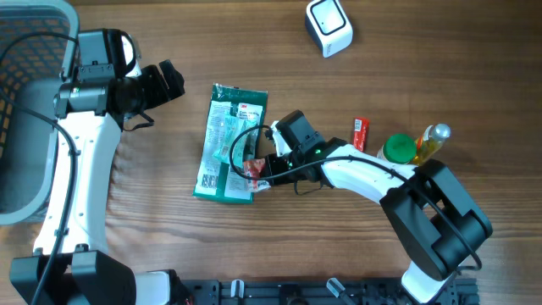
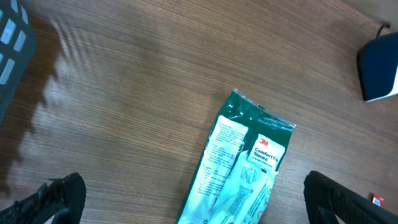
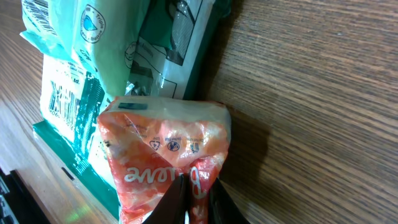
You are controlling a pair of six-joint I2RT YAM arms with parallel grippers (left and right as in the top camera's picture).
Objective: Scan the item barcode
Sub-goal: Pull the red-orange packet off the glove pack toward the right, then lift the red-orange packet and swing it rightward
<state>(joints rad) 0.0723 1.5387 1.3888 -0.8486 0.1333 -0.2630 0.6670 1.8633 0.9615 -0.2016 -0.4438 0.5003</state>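
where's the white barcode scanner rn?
Top of the overhead view, right of centre: the white boxy barcode scanner lies alone on the wood, beyond the green glove packet.

A flat green plastic packet [image 1: 227, 140] lies mid-way on the brown wooden worktop [image 1: 169, 220]. At its near corner the right pincer [image 1: 257, 172] meets a small orange-red plastic packet [image 1: 251, 166]. The left pincer [image 1: 172, 80] hangs apart from both. A white box-shaped scanner [image 1: 329, 27] stands at the far edge, and a grey mesh basket [image 1: 25, 110] stands beside the left arm.
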